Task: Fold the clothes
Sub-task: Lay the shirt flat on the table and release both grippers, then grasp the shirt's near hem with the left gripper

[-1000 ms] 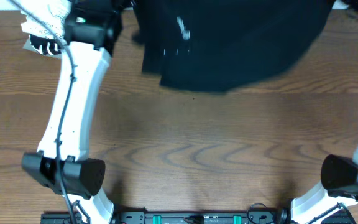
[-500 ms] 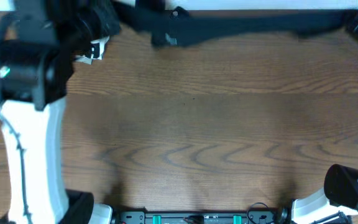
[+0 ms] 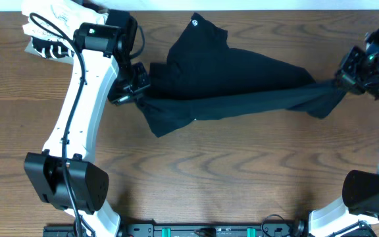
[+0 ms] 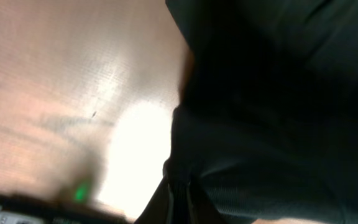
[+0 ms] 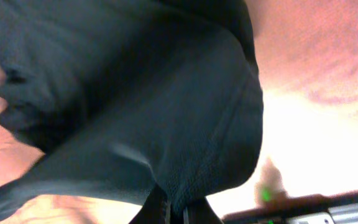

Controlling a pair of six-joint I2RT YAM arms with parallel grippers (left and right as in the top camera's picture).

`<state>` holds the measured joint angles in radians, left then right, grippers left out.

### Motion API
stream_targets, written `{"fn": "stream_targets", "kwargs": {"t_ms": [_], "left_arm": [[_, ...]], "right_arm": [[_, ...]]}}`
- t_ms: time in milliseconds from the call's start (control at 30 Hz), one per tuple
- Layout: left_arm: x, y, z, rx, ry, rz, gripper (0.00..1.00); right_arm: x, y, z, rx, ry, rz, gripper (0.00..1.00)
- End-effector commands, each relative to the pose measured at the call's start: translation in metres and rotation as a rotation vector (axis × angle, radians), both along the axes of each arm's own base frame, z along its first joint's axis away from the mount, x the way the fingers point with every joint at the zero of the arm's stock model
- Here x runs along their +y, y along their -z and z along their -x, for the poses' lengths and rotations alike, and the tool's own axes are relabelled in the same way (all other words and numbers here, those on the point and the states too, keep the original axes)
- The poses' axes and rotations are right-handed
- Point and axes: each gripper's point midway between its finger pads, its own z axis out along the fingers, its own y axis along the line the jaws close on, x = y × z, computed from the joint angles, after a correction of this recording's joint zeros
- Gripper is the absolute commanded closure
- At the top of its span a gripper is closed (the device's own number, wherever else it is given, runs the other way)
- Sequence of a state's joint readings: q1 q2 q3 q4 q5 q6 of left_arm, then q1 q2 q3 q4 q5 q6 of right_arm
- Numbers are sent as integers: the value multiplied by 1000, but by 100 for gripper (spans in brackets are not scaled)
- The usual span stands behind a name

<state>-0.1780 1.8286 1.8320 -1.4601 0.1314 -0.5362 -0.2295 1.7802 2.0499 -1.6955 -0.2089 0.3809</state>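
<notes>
— Left tool (image 3: pixel 131 89)?
— Clenched on the left edge of the black shirt (image 3: pixel 222 82), jaws pinched tight with fabric bunched between them. Same in the left wrist view: dark cloth (image 4: pixel 272 106) gathered right at the tool (image 4: pixel 180 202), no gap between the jaws.

— Right tool (image 3: pixel 347 78)?
— Also clamped, on the shirt's far right end. From the right wrist view, black fabric (image 5: pixel 135 106) pulled down into the tool (image 5: pixel 176 211), jaws closed around a fold.

— Position of the shirt?
— Stretched between the two tools across the far half of the wooden surface (image 3: pixel 209 171). Taut along a band from left to right, narrowing toward the right tool. Loose flap hanging below the band near the left tool, another peak of cloth rising toward the far edge, with a tiny white logo mark (image 3: pixel 194 23) at its tip. Hard to say how much of it rests on the wood and how much is lifted.

— Anything else nearby?
— White folded bundle with black lettering (image 3: pixel 48 29) at the far left corner, partly behind the left arm (image 3: pixel 77 131), apart from the shirt.
</notes>
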Motion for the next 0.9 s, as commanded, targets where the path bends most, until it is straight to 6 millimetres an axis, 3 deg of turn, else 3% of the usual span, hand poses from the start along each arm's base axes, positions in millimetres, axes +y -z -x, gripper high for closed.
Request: {"fn": "stream_targets", "kwargs": {"t_ms": [0, 167, 367, 633, 867], "left_arm": [[5, -8, 18, 31, -16, -14, 94], [2, -10, 34, 86, 10, -25, 94], [-17, -5, 49, 130, 82, -39, 94], [-48, 43, 85, 247, 121, -97, 94], [-61, 82, 123, 333, 144, -163, 94]], "right_arm": [[-3, 19, 15, 83, -18, 44, 99], [-2, 44, 28, 177, 1, 36, 99], [-7, 71, 48, 287, 37, 68, 99], [-6, 115, 65, 379, 58, 66, 99], [-26, 122, 77, 436, 115, 184, 99]]}}
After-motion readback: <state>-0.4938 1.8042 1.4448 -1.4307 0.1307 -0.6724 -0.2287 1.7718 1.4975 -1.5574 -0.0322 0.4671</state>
